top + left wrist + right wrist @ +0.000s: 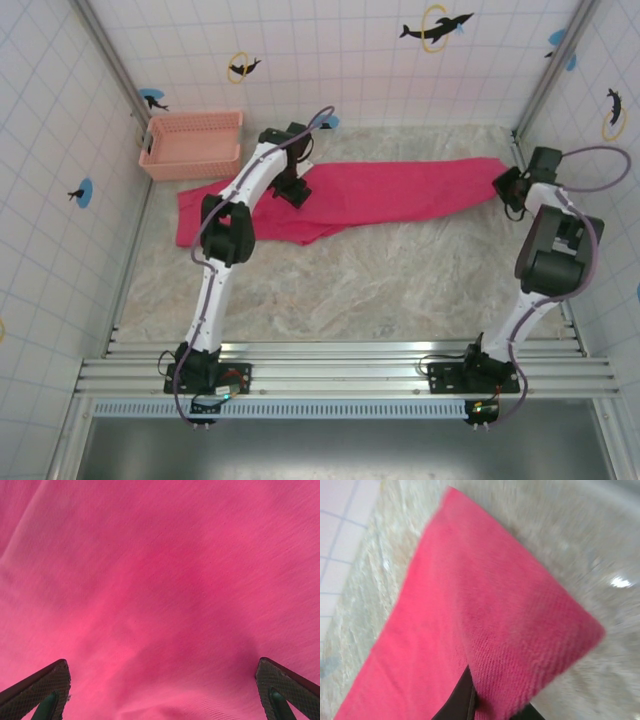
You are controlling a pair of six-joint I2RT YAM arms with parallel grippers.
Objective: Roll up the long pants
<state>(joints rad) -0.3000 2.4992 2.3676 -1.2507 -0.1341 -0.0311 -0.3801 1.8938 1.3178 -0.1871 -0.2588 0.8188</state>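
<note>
Snugly inside right pincer (481, 706), long pants (485, 615).

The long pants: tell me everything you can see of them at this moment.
The long pants are plain magenta-red soft fabric, lying flattened and stretched sideways across the far part of the table, with a flap jutting toward the near side around the middle. Their left end lies near the pink basket, apart from it. The open left hand hovers close over the fabric mid-length. The right hand pinches the right end, whose corner looks lifted.
</note>
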